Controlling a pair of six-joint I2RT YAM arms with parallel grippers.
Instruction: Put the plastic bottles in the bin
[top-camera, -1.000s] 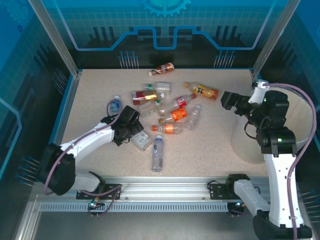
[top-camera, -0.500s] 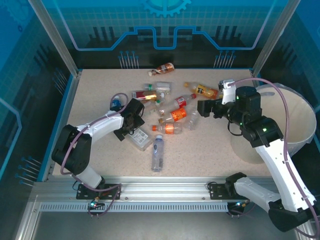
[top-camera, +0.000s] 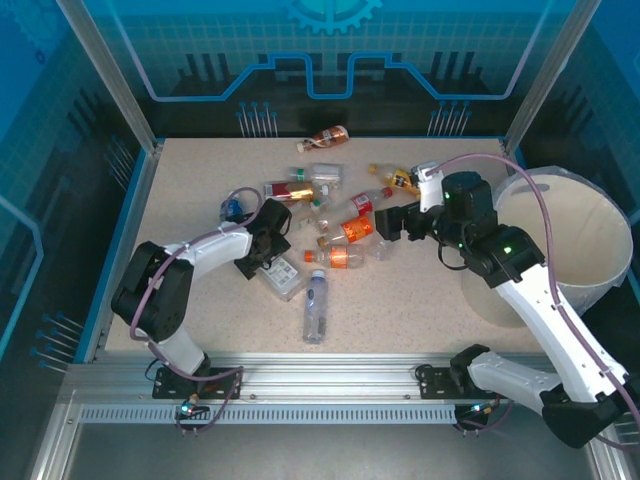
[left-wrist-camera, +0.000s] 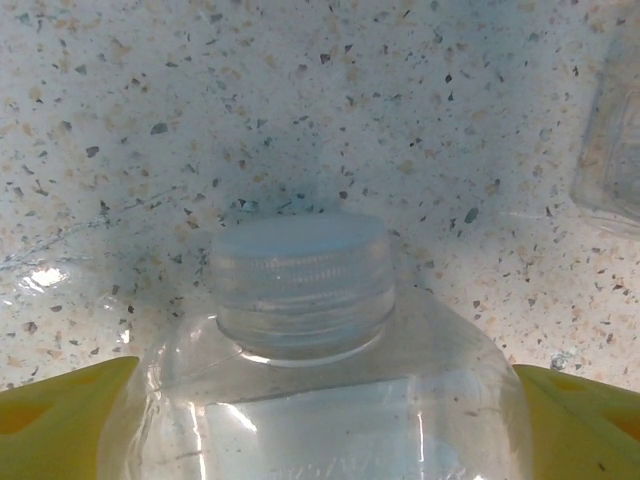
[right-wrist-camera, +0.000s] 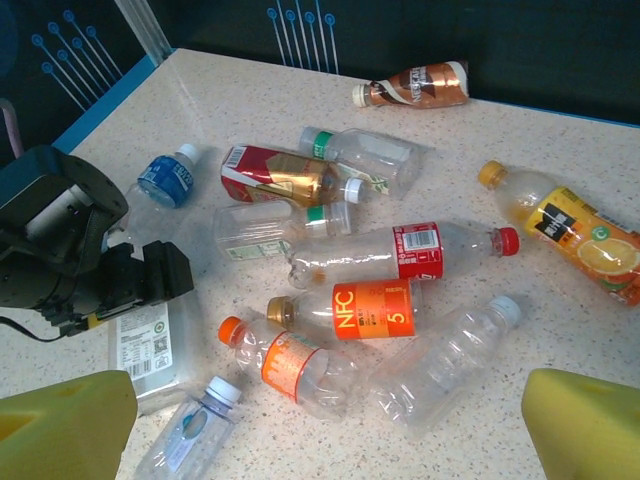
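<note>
Bottles (right-wrist-camera: 370, 310) look light, crushable and slick. Left end effector (left-wrist-camera: 320, 372) straddles a clear bottle (left-wrist-camera: 300, 275) at its stiffer shoulder, grip unconfirmed; right end effector (right-wrist-camera: 330, 395) gapes empty.

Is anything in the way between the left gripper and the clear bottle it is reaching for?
Nothing visible is. The left gripper straddles the clear bottle: its yellow fingers flank the bottle's shoulders, and the white cap points at bare table. Whether the fingers grip it, I cannot tell.
</note>
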